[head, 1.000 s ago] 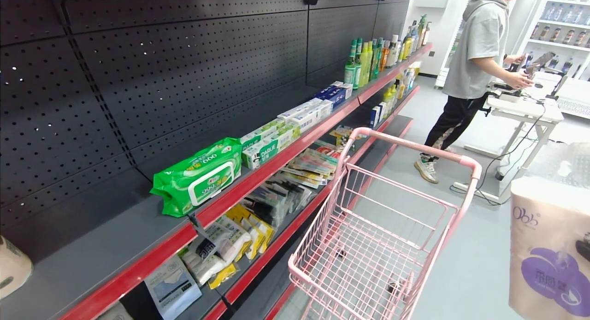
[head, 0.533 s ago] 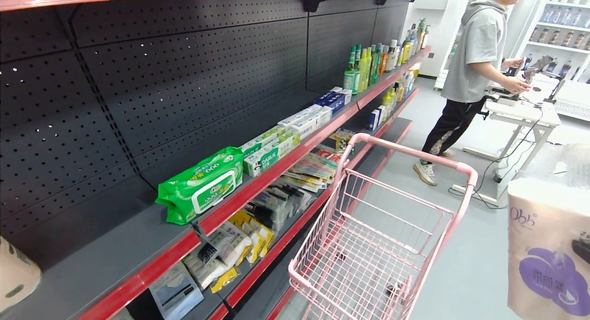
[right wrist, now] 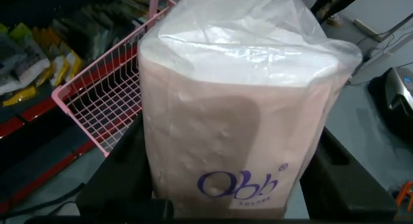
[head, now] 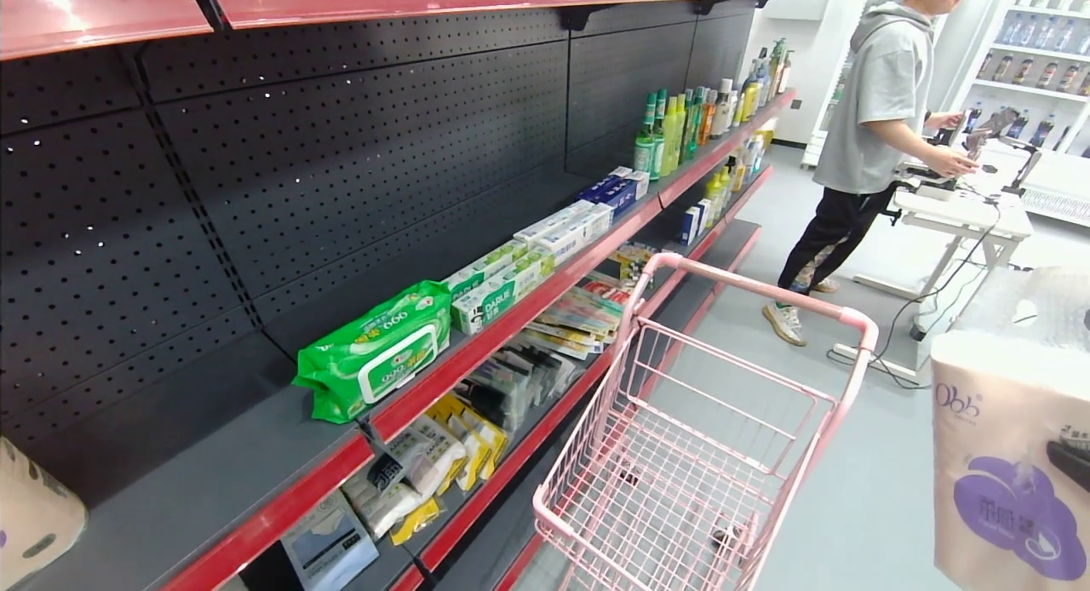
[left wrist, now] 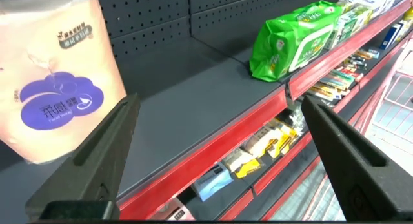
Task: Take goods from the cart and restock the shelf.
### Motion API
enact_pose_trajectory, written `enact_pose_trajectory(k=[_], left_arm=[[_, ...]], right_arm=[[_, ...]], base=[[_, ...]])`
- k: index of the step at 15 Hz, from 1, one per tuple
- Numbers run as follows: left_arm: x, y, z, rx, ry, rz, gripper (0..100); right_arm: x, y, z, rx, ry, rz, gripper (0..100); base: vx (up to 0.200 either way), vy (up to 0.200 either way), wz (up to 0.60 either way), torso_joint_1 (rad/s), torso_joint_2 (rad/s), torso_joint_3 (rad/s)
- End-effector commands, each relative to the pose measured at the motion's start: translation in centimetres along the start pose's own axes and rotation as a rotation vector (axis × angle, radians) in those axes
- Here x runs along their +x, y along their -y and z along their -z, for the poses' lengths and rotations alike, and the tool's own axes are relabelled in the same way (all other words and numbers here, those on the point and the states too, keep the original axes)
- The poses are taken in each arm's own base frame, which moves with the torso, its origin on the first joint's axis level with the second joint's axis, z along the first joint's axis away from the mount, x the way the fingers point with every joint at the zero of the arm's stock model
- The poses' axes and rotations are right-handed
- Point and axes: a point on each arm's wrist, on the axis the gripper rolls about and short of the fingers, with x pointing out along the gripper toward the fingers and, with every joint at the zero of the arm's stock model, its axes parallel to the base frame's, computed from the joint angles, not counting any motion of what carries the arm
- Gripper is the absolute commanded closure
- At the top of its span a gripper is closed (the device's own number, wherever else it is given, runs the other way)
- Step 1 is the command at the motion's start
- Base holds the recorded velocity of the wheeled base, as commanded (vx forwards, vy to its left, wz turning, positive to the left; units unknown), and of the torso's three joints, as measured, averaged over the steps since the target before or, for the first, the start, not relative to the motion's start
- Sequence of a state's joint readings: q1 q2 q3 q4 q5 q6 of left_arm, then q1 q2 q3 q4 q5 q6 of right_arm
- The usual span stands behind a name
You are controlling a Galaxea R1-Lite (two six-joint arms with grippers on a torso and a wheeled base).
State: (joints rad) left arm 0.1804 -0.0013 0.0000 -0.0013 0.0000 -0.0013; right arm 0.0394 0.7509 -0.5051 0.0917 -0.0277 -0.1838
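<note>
- Right gripper [right wrist: 232, 179]: closed on a paper-roll pack [right wrist: 239, 121], one dark finger on each side of the wrapped bundle. Held upright, off to the right of the cart and well apart from the shelf. Judged to be in carry toward a free spot.
- Left gripper [left wrist: 219, 159]: jaws spread wide with nothing between them. Poised over the front of the shelf [left wrist: 193, 101], near a second paper-roll pack [left wrist: 55, 75] standing upright on the board.
- Same board: green wipes pack [head: 375, 352] lying flat by the red lip, slim boxes [head: 502, 276] in rows beyond it, bottles [head: 681, 118] at the far end. Grey board showing between the second paper-roll pack and the wipes, likely the gap meant for the carried bundle.
- Lower tier: small packets [head: 443, 455] laid in rows.
- Cart [head: 839, 416]: pink wire basket, beside the shelf front. Wire floor bare where visible.
</note>
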Motion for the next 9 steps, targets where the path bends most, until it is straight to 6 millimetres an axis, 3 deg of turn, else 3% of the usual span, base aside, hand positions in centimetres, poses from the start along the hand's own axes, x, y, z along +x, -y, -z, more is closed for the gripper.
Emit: enact_pose_trajectory(k=[1,8,9], left_arm=[[0.01,0.00,-0.01,0.000,-0.001,-0.001,0],[0.01,0.00,-0.01,0.000,-0.001,-0.001,0],[0.01,0.00,-0.01,0.000,-0.001,-0.001,0]], right_arm=[[0.12,-0.01,0.01,-0.001,-0.006,-0.002,100],[0.16,0.01,0.06,-0.046,-0.010,0.003,100],[0.22,0.02,0.00,-0.044,-0.010,0.003,100]], base=[[0.000,0.000,0.00,0.066,-0.17,-0.095],[0.000,0.000,0.00,0.069,-0.14,-0.073],[0.000,0.000,0.60,0.002,0.00,-0.002]])
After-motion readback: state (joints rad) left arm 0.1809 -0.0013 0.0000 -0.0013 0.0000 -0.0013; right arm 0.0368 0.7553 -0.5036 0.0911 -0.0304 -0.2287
